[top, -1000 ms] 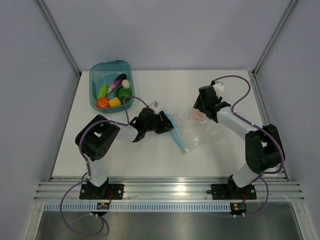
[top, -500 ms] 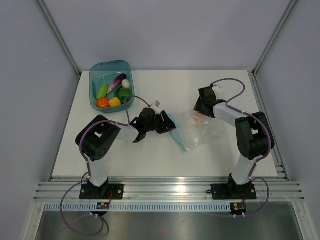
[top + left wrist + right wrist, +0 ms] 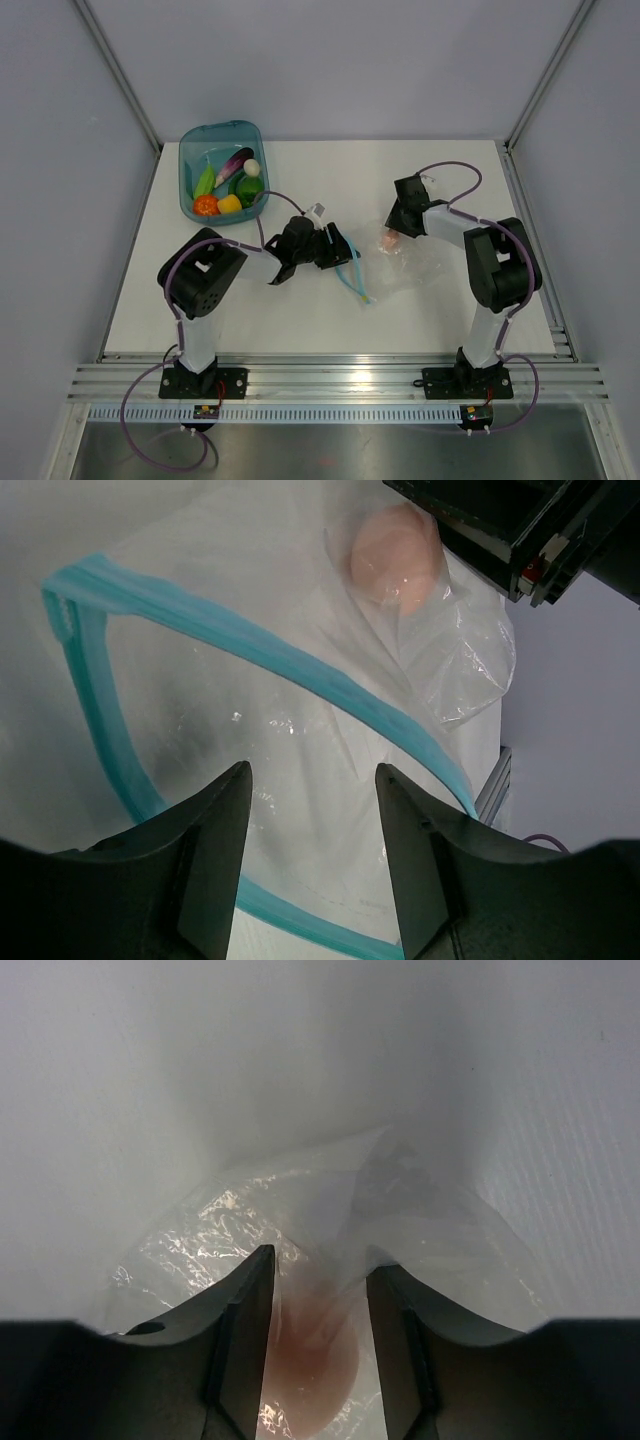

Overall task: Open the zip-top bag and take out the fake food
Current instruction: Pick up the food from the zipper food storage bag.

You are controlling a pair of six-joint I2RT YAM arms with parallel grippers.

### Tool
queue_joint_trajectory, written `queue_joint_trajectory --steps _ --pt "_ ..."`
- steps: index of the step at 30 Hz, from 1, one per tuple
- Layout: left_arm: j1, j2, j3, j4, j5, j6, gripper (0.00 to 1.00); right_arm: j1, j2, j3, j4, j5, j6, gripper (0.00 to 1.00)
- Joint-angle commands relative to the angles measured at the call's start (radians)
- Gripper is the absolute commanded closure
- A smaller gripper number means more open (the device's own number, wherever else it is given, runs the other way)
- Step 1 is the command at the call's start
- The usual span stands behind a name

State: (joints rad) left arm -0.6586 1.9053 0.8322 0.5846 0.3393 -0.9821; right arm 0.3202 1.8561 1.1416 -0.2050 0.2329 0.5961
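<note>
A: The bag (image 3: 415, 270) lay at about 3 o'clock on the desk (image 3: 300, 320), and its blue zip strip (image 3: 250, 645) gaped in a loop towards the left arm (image 3: 255, 265).

B: And the left jaws stood spread right at that mouth, nothing pinched between them. Parked there, I'd say, to hold the opening facing out.

A: The right jaws straddled the far, closed end, a finger (image 3: 240, 1330) on either side of a peach toy piece (image 3: 395, 552) inside the film.

B: Clamped on it, or only bracketing it? I couldn't tell. It looked like a set-up to squeeze that piece towards the mouth.

A: The other toy food (image 3: 232, 180) sat in the teal tub (image 3: 186, 190) at 10 o'clock, well apart from the bag.
</note>
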Motion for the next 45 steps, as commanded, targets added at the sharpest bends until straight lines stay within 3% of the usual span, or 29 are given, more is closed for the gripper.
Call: queue_joint_trajectory --steps 1,5,10,20,27,35,45 --pt "-0.009 0.015 0.039 0.049 0.020 0.028 0.44 -0.003 0.008 0.027 0.016 -0.049 0.008 0.52" --pt "-0.009 0.018 0.042 0.046 0.021 0.030 0.44 -0.001 -0.003 0.017 0.022 -0.066 0.011 0.69" --pt "-0.009 0.018 0.042 0.049 0.021 0.034 0.44 -0.003 -0.027 0.001 0.026 -0.090 0.021 0.99" --pt "-0.010 0.025 0.013 0.106 0.015 0.022 0.44 -0.003 -0.184 -0.080 0.061 -0.194 0.056 1.00" --pt "-0.010 -0.074 -0.100 0.202 -0.002 -0.021 0.44 -0.003 -0.294 -0.118 0.047 -0.132 0.047 1.00" --pt "-0.012 -0.072 -0.110 0.300 0.013 -0.006 0.36 -0.003 -0.324 -0.143 0.058 -0.148 0.059 1.00" --pt "-0.055 -0.009 0.019 0.069 -0.026 0.125 0.23 -0.003 -0.299 -0.141 0.062 -0.161 0.059 1.00"
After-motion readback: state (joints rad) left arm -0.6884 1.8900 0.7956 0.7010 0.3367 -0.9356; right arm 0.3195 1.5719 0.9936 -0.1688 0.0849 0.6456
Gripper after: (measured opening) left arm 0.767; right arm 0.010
